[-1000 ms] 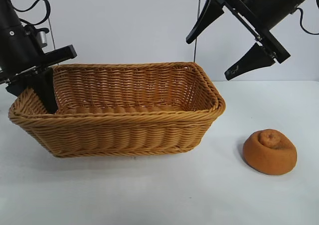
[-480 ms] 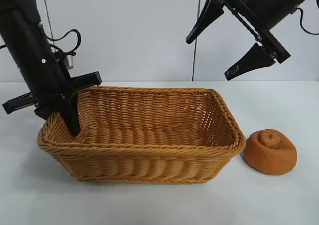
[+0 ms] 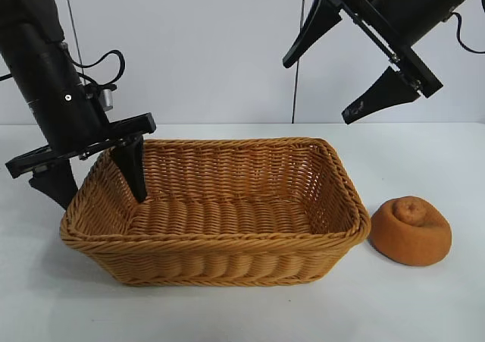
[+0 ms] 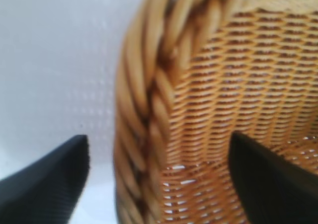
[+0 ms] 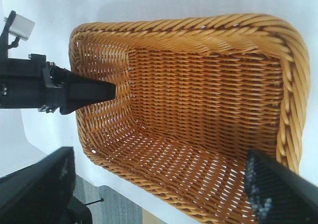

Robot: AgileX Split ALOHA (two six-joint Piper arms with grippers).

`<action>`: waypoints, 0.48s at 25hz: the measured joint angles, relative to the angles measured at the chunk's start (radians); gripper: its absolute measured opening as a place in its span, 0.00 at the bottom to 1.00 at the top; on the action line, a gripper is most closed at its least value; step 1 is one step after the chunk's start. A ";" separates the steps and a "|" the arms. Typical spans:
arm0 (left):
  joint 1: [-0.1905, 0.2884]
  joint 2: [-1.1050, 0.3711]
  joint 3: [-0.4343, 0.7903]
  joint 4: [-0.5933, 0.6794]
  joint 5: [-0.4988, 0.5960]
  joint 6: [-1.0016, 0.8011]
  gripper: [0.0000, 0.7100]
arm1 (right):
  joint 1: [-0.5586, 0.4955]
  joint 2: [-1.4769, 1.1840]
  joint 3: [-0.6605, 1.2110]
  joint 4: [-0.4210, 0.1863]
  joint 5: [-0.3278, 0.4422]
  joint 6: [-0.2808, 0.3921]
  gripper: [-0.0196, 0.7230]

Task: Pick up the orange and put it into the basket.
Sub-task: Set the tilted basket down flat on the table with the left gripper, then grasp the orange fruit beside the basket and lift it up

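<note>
Clearly, the left gripper (image 3: 95, 177) straddles the short end wall of the large golden-tan rectangular woven wicker basket (image 3: 220, 255), its jaws spread wide and released: one black finger hangs outside the braided rim, the other dips inside, and in the left wrist view the rim (image 4: 144, 110) runs between the two fingers without either visibly pressing on it. High above the basket's far corner on the other side, the right gripper (image 3: 341, 61) hangs with its jaws also wide apart and nothing between them. The matte orange-brown, squashed round orange (image 3: 410, 230) with its puckered knob sits on the white table (image 3: 424, 304), below the right gripper and forward of it, just beside the basket's near right corner and outside it; the task's main step is not yet done.

Risks, as I judge them: if the left arm lifts at a slant, the inner finger could snag the weave and drag or tip the basket. The orange lies so close to the basket wall that a descending right finger might strike the rim, or nudge the lump so it rolls off.

Whether the orange actually touches the basket cannot be told. Neither wrist view shows the orange, and the left gripper's outer fingertip is partly hidden behind the rim in the exterior view.
</note>
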 joint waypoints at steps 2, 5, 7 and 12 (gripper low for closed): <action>0.011 -0.041 -0.001 0.009 0.008 0.002 0.89 | 0.000 0.000 0.000 0.000 0.001 0.000 0.88; 0.047 -0.079 -0.001 0.087 0.030 0.004 0.89 | 0.000 0.000 0.000 -0.001 0.001 0.000 0.88; 0.075 -0.093 -0.001 0.163 0.048 0.003 0.89 | 0.000 0.000 0.000 -0.003 0.001 0.000 0.88; 0.130 -0.099 -0.001 0.328 0.095 -0.015 0.89 | 0.000 0.000 0.000 -0.003 0.001 0.000 0.88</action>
